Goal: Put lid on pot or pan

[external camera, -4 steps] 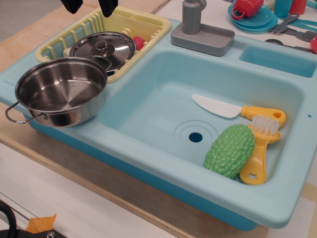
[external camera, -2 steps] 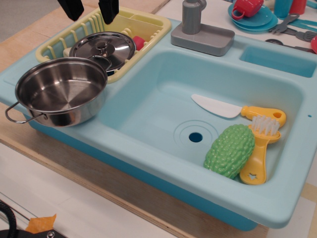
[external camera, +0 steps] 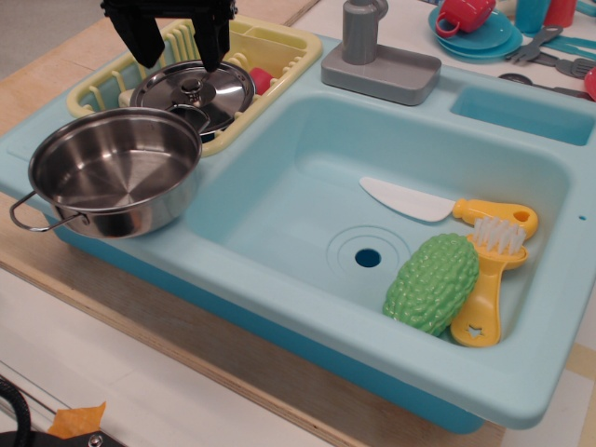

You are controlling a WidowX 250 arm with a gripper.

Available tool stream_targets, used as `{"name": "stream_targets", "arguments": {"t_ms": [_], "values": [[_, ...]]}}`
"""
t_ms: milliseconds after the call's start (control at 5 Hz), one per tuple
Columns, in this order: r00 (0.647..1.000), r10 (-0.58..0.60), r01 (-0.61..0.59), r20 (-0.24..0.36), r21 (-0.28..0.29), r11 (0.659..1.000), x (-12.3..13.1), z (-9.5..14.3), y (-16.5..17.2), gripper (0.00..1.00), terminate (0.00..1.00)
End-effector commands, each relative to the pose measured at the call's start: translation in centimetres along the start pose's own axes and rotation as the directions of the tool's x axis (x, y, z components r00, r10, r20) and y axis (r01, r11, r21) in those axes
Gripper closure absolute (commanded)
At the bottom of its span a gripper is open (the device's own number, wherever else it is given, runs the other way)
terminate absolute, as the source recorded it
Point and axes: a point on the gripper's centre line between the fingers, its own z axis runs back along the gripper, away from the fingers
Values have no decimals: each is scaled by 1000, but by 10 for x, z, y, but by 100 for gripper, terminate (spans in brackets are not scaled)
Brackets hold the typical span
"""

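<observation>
Black robot fingers hang spread apart, grasping nothing, just above the round shiny steel lid with its small centre knob. That lid lies in the pale yellow plastic dish rack at the far left, with something small and red just beside it on the right. The shallow shiny steel pot with wire loop handles sits uncovered on the near-left rim of the light blue toy sink, touching the rack's near edge. Down in the basin lie a white-bladed toy knife with a yellow handle, a bumpy green plastic vegetable and a yellow scrubbing brush. A grey tap base stands at the far rim.
</observation>
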Motion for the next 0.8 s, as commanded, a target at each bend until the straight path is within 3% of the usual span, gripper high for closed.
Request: {"name": "stream_targets", "arguments": {"t_ms": [0, 400, 600], "values": [[1000, -4, 4, -3, 1, 1000, 5, 0, 3, 0, 0], [1000, 12, -12, -22, -11, 1000, -2, -8, 5, 0, 0], [999, 27, -28, -36, -21, 999, -3, -13, 7, 100, 0]]}}
